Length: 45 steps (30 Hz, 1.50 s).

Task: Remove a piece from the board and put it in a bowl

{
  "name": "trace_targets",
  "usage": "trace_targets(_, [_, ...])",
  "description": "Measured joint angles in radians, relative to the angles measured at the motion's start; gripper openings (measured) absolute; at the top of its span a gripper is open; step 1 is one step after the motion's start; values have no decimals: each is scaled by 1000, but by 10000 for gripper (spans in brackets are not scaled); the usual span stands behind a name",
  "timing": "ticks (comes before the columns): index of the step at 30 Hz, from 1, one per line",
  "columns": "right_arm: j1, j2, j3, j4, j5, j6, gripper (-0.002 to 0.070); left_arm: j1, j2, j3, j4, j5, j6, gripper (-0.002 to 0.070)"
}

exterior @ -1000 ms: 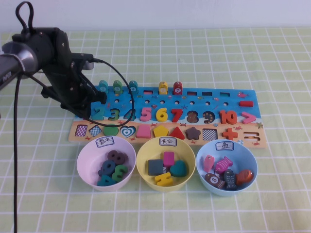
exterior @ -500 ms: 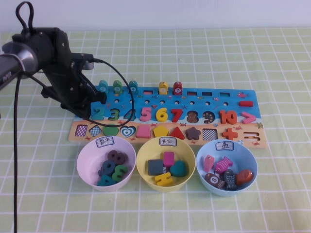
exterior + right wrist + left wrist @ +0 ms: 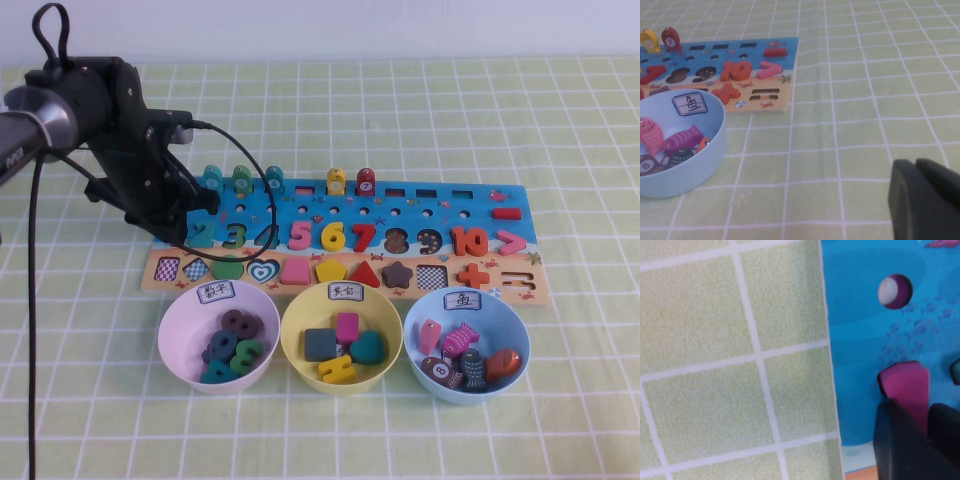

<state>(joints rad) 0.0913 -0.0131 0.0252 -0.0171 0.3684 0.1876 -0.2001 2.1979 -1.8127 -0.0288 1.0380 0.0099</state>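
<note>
The magenta numeral "1" piece (image 3: 905,382) sits in its slot at the left end of the board (image 3: 420,215), near the board's edge (image 3: 865,330). In the high view my left arm hides it. My left gripper (image 3: 914,407) is down on the board's left end (image 3: 172,222), its two dark fingers (image 3: 890,440) closed on either side of the piece. The pale pink-lilac bowl (image 3: 172,335), with a white label on its rim, stands in front of the board at the left and holds several numerals. My right gripper (image 3: 915,165) is shut and empty above bare cloth, right of the board.
A yellow bowl (image 3: 296,330) with shape blocks and a light blue bowl (image 3: 415,330) with fish pieces stand right of the pink bowl. The blue bowl also shows in the right wrist view (image 3: 710,150). Numbered fish pieces (image 3: 243,178) stand along the board's far edge. A black cable (image 3: 262,170) loops over the board.
</note>
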Motion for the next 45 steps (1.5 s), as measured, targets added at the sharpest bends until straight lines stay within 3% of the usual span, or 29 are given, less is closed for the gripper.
trace_targets(7, [0, 0, 0, 81, -15, 0, -19, 0, 0, 0, 6, 0, 2, 74])
trace_targets(14, [0, 0, 0, 823, -106, 0, -19, 0, 0, 0, 20, 0, 7, 72])
trace_targets(16, [0, 0, 0, 967, -119, 0, -19, 0, 0, 0, 21, 0, 8, 72])
trace_targets(19, [0, 0, 0, 1048, -135, 0, -19, 0, 0, 0, 29, 0, 8, 72])
trace_targets(23, [0, 0, 0, 1062, -160, -6, -19, 0, 0, 0, 29, 0, 8, 72])
trace_targets(31, [0, 29, -30, 974, -66, -188, -19, 0, 0, 0, 29, 0, 10, 72])
trace_targets(45, [6, 841, -747, 349, 391, -231, -19, 0, 0, 0, 29, 0, 10, 72])
